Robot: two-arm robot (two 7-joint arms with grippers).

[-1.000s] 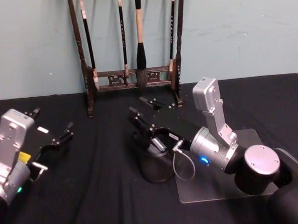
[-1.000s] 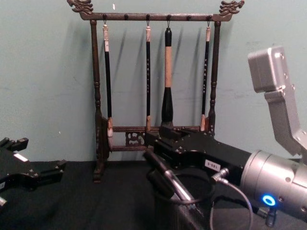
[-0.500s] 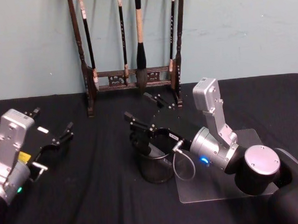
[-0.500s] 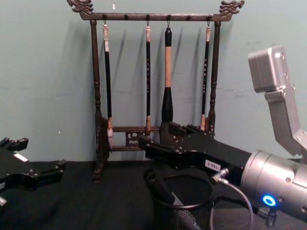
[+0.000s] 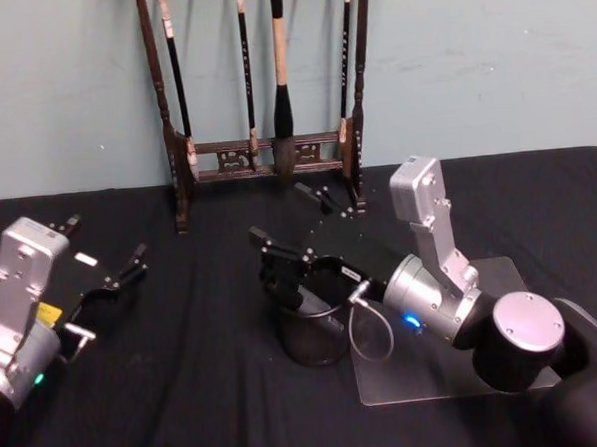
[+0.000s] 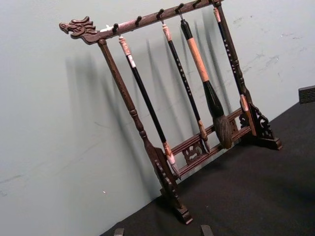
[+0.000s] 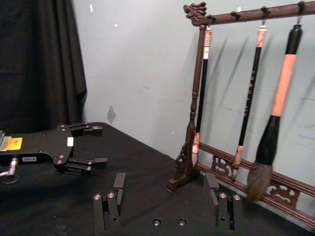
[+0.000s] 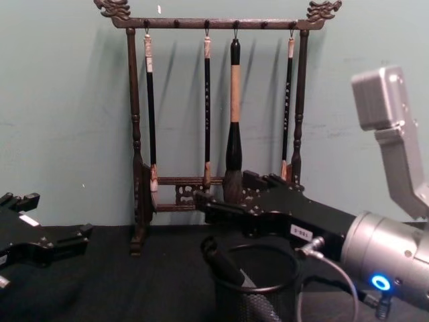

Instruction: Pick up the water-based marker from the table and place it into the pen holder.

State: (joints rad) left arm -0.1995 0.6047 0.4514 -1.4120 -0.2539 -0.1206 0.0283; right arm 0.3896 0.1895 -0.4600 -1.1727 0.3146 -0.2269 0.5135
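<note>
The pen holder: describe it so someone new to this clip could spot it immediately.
Start from the tall dark wooden brush rack at the wall; just in front of it on the black table stands the pen holder, under the open right gripper. It is a short round black mesh cup, with the marker leaning inside.

Pale green wall (image 5: 490, 63), black-draped table (image 5: 187, 390).
</note>
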